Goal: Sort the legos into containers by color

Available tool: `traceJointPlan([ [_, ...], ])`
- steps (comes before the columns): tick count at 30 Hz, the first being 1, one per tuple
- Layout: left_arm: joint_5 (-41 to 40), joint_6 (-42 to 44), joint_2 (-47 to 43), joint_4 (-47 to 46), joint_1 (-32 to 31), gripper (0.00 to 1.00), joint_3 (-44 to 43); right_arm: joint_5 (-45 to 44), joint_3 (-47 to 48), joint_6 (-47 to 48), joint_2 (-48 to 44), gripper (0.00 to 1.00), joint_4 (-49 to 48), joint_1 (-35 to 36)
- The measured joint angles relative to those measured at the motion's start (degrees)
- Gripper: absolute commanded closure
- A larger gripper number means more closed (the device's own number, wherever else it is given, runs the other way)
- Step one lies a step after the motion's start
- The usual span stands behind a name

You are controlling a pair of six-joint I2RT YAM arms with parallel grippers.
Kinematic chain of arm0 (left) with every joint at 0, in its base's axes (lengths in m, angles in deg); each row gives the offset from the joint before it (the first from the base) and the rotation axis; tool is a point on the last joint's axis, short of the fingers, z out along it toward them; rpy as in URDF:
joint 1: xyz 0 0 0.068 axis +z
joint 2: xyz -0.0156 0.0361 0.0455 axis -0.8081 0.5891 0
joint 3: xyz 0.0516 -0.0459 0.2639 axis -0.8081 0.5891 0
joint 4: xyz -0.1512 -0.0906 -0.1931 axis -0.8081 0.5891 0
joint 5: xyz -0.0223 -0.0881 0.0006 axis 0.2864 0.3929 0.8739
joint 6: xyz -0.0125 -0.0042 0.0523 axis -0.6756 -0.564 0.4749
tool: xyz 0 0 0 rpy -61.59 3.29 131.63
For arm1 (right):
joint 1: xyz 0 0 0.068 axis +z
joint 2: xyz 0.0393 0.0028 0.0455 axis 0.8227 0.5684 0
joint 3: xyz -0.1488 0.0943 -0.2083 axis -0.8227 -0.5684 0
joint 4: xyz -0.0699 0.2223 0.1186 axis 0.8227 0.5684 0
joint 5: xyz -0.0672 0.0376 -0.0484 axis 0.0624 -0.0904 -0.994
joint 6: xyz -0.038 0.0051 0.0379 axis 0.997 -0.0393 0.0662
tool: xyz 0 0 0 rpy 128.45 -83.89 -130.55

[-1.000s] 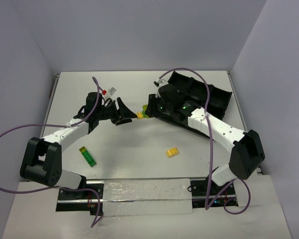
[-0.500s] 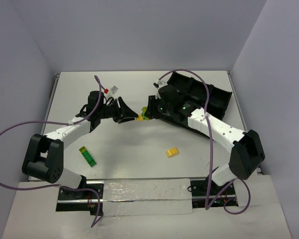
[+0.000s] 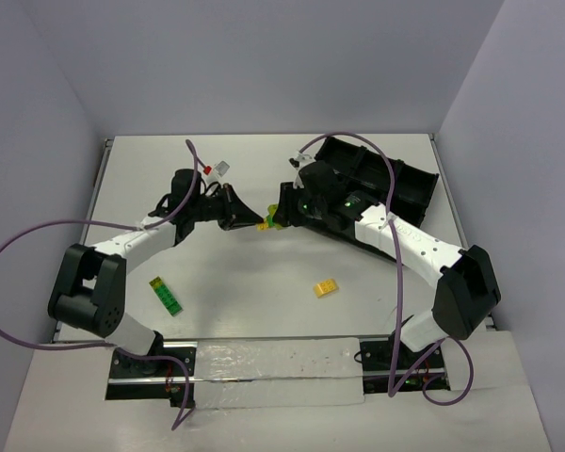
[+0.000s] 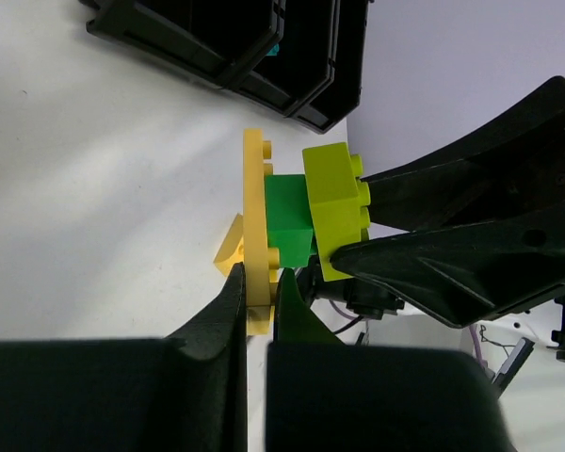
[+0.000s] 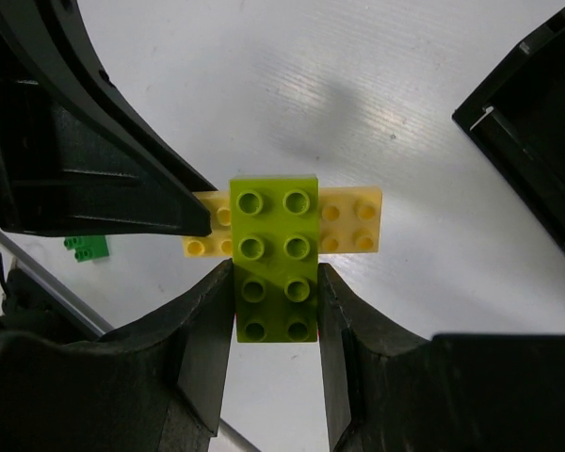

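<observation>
Clearly the coming move turns on how the three-piece stack sits between the two grippers, over the middle of the tabletop (image 3: 264, 268) and just left of the black tray (image 3: 400, 179).

The left gripper (image 4: 259, 282) is pressed almost together on the thin end of the yellow plate (image 4: 256, 217), pinching across its thickness. The plate's long axis runs straight out from the fingertips. A green brick (image 4: 287, 221) is stuck to the plate's far face, and the lime brick (image 4: 334, 207) is stuck to that.

The right gripper (image 5: 275, 301) comes from the opposite side and clamps the lime brick across its narrow width, at the end nearer the wrist. In its own view the lime brick points away from the gripper, and the yellow plate lies crosswise behind it.

The layers therefore stack along a roughly upright line: yellow at the bottom, lime on top. Parting them likely calls for a pull or a peel along that line. The tray is nearer the right arm.

A loose green lego (image 3: 167, 295) and a loose yellow lego (image 3: 326, 288) lie on the tabletop, well apart from the stack.
</observation>
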Motion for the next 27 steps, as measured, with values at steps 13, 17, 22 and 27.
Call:
traceJointPlan([
  [13, 0.2, 1.3, 2.9, 0.5, -0.2, 1.00, -0.3, -3.5, 0.0, 1.2, -3.3, 1.00, 1.7, 0.1],
  [17, -0.1, 1.7, 4.2, 1.5, -0.2, 1.00, -1.0, -9.0, 0.0, 2.6, -6.9, 1.00, 4.5, 0.0],
  [22, -1.2, 3.3, 4.2, 3.5, -0.3, 1.00, -4.2, -15.3, -0.3, 3.0, -11.8, 1.00, 8.0, -2.4],
  [27, -2.3, 3.2, 4.2, 3.4, -0.3, 1.00, -5.9, -15.8, -3.3, 2.5, -17.2, 1.00, 7.6, -9.2],
])
